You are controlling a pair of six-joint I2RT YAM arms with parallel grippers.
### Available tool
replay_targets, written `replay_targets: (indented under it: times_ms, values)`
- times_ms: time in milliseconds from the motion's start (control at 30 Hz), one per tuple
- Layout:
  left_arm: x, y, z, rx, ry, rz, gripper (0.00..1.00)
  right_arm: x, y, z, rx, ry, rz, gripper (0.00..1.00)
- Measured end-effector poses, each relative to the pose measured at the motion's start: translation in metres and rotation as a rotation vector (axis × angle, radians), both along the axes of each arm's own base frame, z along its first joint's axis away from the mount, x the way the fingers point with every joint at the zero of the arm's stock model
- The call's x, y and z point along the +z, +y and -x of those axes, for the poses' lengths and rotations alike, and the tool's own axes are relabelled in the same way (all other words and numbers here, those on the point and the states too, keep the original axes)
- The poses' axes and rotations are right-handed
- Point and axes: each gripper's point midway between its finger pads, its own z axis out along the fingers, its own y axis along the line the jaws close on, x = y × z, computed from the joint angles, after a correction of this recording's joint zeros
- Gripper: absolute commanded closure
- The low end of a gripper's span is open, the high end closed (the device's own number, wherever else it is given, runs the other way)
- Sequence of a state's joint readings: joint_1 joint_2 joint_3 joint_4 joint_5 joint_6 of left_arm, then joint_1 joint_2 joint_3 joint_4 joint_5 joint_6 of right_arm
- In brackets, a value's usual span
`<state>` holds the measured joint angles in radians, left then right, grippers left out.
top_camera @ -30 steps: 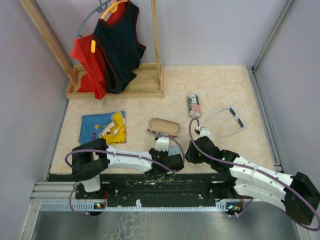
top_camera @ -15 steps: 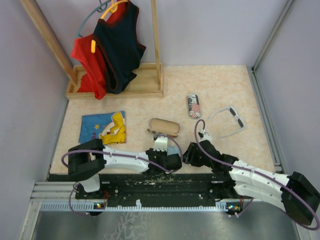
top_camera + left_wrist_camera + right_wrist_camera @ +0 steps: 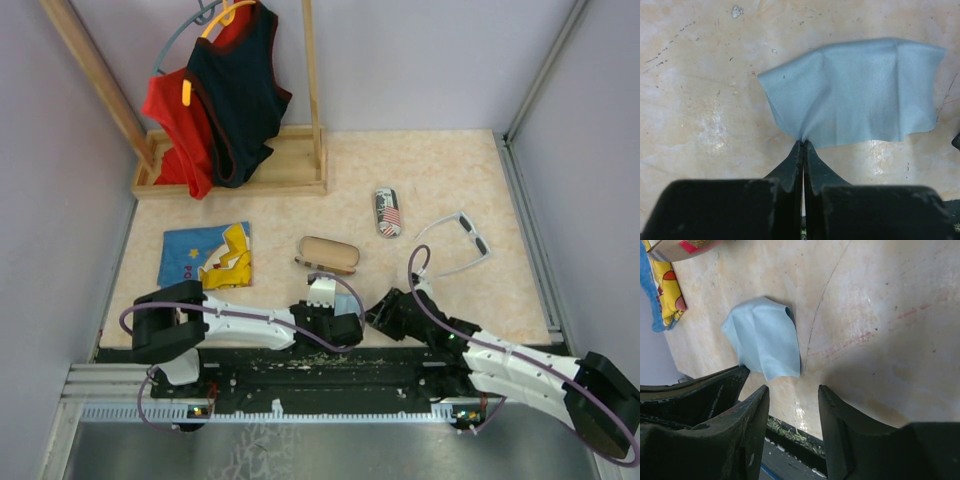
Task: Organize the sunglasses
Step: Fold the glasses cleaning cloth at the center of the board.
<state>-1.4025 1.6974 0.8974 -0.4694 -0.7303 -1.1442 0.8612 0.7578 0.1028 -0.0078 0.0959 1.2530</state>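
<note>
Light-blue fabric cloth [image 3: 855, 92] newly pinched in the left jaws; right jaws open, empty and lowering towards it; white-grey plastic sunglasses [image 3: 474, 238] unsorted.

Pale blue cloth [image 3: 855, 92] — beige marbled table [image 3: 700, 100]; white-grey sunglasses [image 3: 473, 235]; flag-print case [image 3: 388, 212]; black left gripper [image 3: 803, 145].

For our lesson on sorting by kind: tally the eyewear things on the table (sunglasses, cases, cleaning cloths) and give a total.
Sunglasses in plain view: 1, the white-framed pair
Cases: 2, the flag-print case and the tan case
Cleaning cloths: 1, the light-blue cloth
Total: 4
</note>
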Motion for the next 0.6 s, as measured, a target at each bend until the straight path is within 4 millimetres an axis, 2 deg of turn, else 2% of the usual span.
replay_targets:
  times_ms: [600]
  values:
    - [0.000,0.000,0.002,-0.006,-0.001,0.012,0.99,-0.003,0.017,-0.006,-0.037,0.050,-0.096,0.59]
